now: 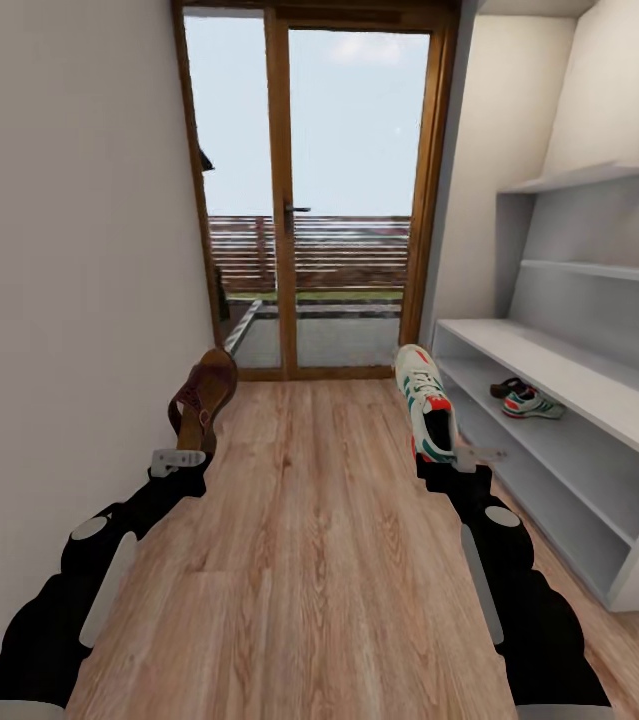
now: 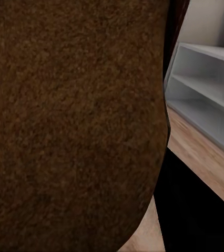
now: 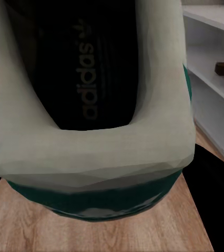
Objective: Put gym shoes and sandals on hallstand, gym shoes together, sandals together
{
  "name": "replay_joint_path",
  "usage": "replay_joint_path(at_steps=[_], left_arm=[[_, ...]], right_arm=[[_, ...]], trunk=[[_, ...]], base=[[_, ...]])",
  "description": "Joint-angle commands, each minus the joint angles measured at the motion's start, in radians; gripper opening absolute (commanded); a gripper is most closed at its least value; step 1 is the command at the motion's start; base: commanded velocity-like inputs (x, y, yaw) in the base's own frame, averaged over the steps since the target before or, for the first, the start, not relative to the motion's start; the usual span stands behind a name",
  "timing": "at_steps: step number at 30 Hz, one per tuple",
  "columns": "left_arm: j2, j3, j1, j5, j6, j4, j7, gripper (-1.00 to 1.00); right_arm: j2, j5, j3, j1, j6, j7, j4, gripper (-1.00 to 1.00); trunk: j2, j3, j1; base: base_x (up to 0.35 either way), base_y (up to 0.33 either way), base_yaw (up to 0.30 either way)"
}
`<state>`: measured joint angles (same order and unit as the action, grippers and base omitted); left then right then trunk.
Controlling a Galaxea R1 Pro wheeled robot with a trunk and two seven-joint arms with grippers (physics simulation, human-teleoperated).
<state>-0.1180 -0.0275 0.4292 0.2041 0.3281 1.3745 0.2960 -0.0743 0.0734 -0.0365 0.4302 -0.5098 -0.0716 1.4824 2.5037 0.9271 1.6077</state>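
Both black arms are seen low in the frame. A brown sandal (image 1: 202, 400) is held off the corridor floor (image 1: 309, 540) at centre left by the left gripper (image 1: 181, 461), closed on its heel. A gym shoe (image 1: 427, 402) is clamped at centre right by the right gripper (image 1: 459, 460). On the hallstand (image 1: 599, 400), at right, a second sandal (image 1: 507, 386) and gym shoe (image 1: 533, 404) are seen on a lower shelf.
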Motion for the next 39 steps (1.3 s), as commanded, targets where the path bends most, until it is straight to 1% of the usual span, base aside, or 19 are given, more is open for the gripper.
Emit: replay_joint_path(at_steps=[1, 8, 17, 20, 22, 23, 24, 25, 27, 31, 39], left_arm=[[0.000, -0.002, 0.000, 0.011, 0.009, 0.002, 0.002, -1.00], [0.000, -0.002, 0.000, 0.011, 0.009, 0.002, 0.002, -1.00], [0.000, -0.002, 0.000, 0.011, 0.009, 0.002, 0.002, -1.00], [0.000, -0.002, 0.000, 0.011, 0.009, 0.002, 0.002, -1.00], [0.000, -0.002, 0.000, 0.011, 0.009, 0.002, 0.002, -1.00], [0.000, -0.002, 0.000, 0.011, 0.009, 0.002, 0.002, -1.00], [0.000, -0.002, 0.000, 0.011, 0.009, 0.002, 0.002, -1.00], [0.000, -0.002, 0.000, 0.011, 0.009, 0.002, 0.002, -1.00], [0.000, -0.002, 0.000, 0.011, 0.009, 0.002, 0.002, -1.00], [0.000, -0.002, 0.000, 0.011, 0.008, 0.002, 0.002, -1.00], [0.000, -0.002, -0.002, 0.011, 0.002, 0.002, 0.002, -1.00]], right_arm=[[-0.001, 0.008, 0.000, 0.001, -0.006, 0.001, 0.001, -1.00], [-0.001, 0.008, 0.000, 0.001, -0.006, 0.001, 0.001, -1.00], [-0.001, 0.007, 0.000, 0.001, -0.006, 0.001, 0.001, -1.00], [-0.001, 0.009, 0.000, 0.001, 0.006, 0.002, 0.000, -1.00], [-0.001, 0.012, 0.000, 0.001, 0.046, 0.002, 0.000, -1.00], [-0.001, 0.013, 0.002, 0.001, 0.088, 0.002, 0.000, -1.00], [-0.001, 0.014, 0.011, 0.001, 0.172, 0.001, 0.000, -1.00], [-0.001, 0.014, 0.024, 0.001, 0.287, 0.000, -0.001, -1.00], [-0.001, 0.014, 0.032, 0.001, 0.360, 0.000, -0.002, -1.00], [-0.001, 0.014, 0.036, 0.001, 0.401, 0.000, -0.002, -1.00], [-0.001, 0.015, 0.038, 0.001, 0.411, -0.001, -0.002, -1.00]], trunk=[[0.000, 0.001, 0.000], [0.000, 0.001, 0.000], [0.000, 0.001, 0.000], [0.000, 0.001, 0.000], [0.000, 0.001, 0.000], [0.000, 0.001, 0.000], [0.000, 0.001, 0.000], [0.000, 0.001, 0.000], [0.000, 0.001, 0.000], [0.000, 0.001, 0.000], [0.000, 0.001, 0.000]], base=[[0.344, 0.000, -0.294], [0.344, 0.000, -0.254], [0.344, 0.000, -0.025], [0.344, 0.000, -0.001], [0.344, 0.000, 0.000], [0.344, 0.000, 0.000], [0.344, 0.000, 0.000], [0.344, 0.000, 0.000], [0.344, 0.000, 0.000], [0.344, 0.000, 0.000], [0.344, 0.000, 0.000]])
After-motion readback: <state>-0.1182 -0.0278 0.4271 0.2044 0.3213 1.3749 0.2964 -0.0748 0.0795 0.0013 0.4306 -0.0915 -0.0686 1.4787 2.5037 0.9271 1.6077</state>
